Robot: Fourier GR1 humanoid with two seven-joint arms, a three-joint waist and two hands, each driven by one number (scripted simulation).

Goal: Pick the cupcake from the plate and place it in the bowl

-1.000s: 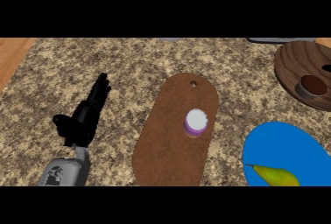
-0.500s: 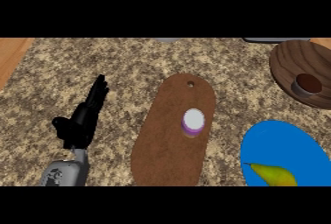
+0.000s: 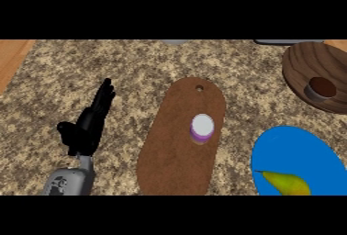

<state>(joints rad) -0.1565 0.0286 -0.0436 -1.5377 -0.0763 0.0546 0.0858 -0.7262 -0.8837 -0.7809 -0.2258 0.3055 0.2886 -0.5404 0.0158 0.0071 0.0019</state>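
Note:
A wooden plate lies at the far right, cut by the view's edge. On it sits a small cupcake (image 3: 320,88) with a dark brown top and a grey wrapper, upright. The blue plate (image 3: 298,149) lies at the lower right and carries a yellow-green fruit (image 3: 288,182). My left hand (image 3: 88,126) rests open on the left of the counter, fingers straight and pointing away, holding nothing. My right hand does not show.
A long brown cutting board (image 3: 180,151) lies in the middle, with a small white-topped, purple-sided item (image 3: 202,127) on it. The speckled stone counter (image 3: 81,64) ends at a wooden strip (image 3: 12,57) on the far left. Grey objects peek in at the top edge.
The wooden plate shows a little further left in the view than a second ago. My left hand has stayed open in the same place.

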